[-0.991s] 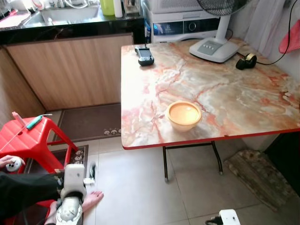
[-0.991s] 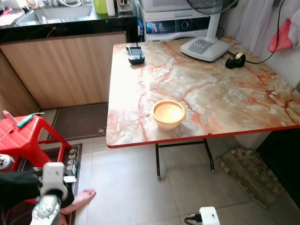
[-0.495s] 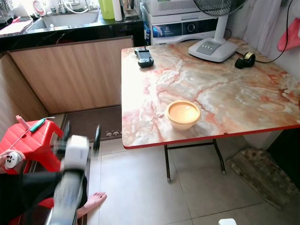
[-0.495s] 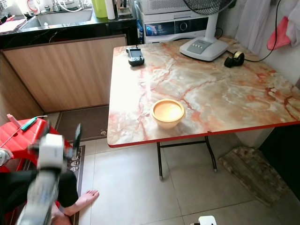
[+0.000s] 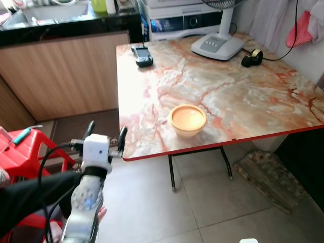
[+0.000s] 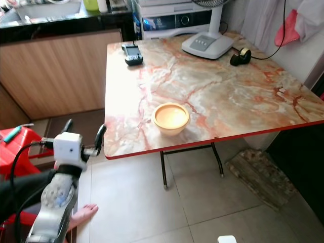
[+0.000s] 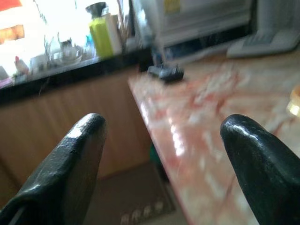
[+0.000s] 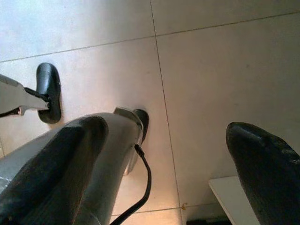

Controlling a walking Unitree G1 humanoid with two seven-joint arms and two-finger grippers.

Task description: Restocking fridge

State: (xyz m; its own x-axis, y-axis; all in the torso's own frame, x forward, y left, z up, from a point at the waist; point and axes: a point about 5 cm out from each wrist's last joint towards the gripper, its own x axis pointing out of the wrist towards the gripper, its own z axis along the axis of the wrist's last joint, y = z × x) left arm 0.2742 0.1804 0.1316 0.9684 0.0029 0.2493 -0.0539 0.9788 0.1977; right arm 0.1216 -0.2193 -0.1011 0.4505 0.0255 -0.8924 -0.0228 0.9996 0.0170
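1. I had the left end effector (image 5: 105, 135) raised near the worktop's (image 5: 238, 96) near corner, fingers apart and holding nothing.
2. The right end effector (image 8: 168, 164) hung idle over the tiled floor (image 8: 220, 84), its fingers spread and empty too.
3. The bowl (image 5: 187, 119) sat on the worktop close to the front edge, well apart from the left end effector. I could not see a fridge.
4. I judged the bowl to be the thing to restock. It looked stiff, smooth and probably light. Whether it held anything I could not tell, so I would keep it level.
5. The rim seemed the place to take hold, one finger inside and one outside. A smooth wall might slip.
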